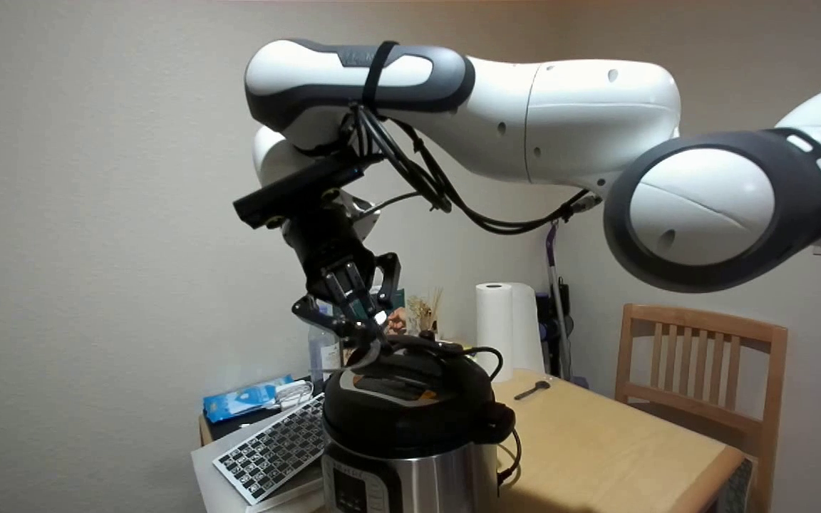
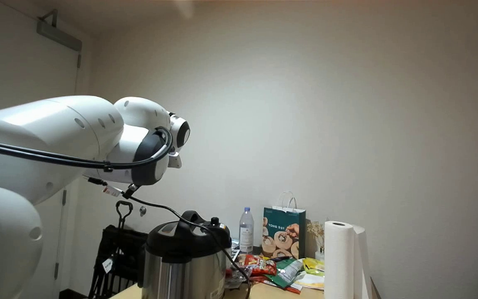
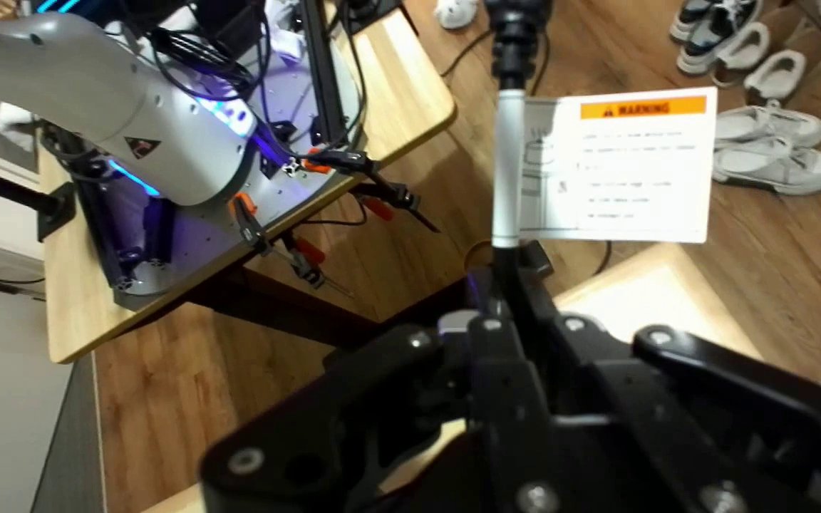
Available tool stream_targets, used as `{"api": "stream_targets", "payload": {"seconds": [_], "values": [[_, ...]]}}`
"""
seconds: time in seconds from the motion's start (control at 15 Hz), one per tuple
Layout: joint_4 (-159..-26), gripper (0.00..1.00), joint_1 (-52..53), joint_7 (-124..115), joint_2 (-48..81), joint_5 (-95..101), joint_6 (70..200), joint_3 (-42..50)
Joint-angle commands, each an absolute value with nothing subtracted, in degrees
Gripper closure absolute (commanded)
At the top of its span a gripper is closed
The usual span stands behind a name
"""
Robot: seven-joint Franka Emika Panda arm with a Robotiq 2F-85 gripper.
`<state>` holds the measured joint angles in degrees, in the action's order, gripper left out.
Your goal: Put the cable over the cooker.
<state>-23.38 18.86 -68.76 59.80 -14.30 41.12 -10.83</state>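
Now, taking it from the left as I stand watching, the white arm [image 2: 48, 128] reaches in, and beneath it pokes the plug [image 2: 96, 181], free in the air, with a white warning tag [image 2: 112, 190] close behind. Next comes the gripper [image 3: 507, 276], mostly hidden by the arm from this side; the wrist view shows its fingers pinched tight on the black cable [image 2: 161, 206], next to the tag, the plug end sticking out past the tips. From that grip the cable heads off rightward in both exterior views, its long axis slanting down across the lid [image 2: 168, 247] of the cooker [image 2: 187, 270] and past the top handle [image 2: 193, 216]; whether it bears on the handle I can't tell. Further right it runs off the lid's edge and hangs beside the steel body, and beyond stands the paper-towel roll [image 2: 338, 261]. So, as I judge it, the draping is mostly done: the held end sits left of the handle, and the move wants it brought down onto the lid, along the cable's own line. Let go too far left, and the plug's weight could drag it off.
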Motion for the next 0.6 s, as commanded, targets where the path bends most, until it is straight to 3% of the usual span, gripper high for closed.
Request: {"api": "stream_targets", "payload": {"seconds": [0.0,0.33,0.53], "values": [[-21.5,0.98,20.0,-64.4,62.4,-14.2,34.2,-10.0],[-20.3,0.98,24.2,-56.8,60.6,-3.5,42.7,-3.5],[-19.9,0.98,23.2,-61.3,58.2,-6.1,50.6,-4.0]]}}
